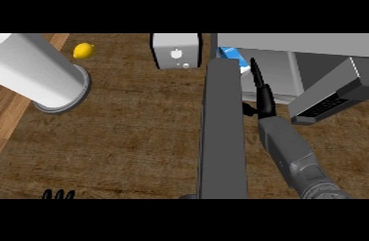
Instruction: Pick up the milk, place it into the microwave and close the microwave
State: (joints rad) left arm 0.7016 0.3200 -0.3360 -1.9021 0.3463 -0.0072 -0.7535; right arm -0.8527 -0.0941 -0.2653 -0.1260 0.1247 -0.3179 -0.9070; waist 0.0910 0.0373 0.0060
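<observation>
Head view: the right hand (pixel 261 91), black fingers straight and together, reaches past the open dark grey microwave door (pixel 222 132) at centre frame. The blue-and-white milk carton (pixel 231 53) already lies inside the grey microwave (pixel 288 52), upper right. Next, I judge, withdraw cleanly, then push the door shut from its outer face. The left hand (pixel 57 194) rests open, lower left.

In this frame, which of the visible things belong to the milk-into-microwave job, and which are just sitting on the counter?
Belongs to the job:
- milk carton, blue and white, just showing past the door
- microwave
- open microwave door
- right hand, fingers straight, beside the door

Just lying about:
- lemon
- white cylinder
- small white box
- left hand, resting at the lower left edge
</observation>
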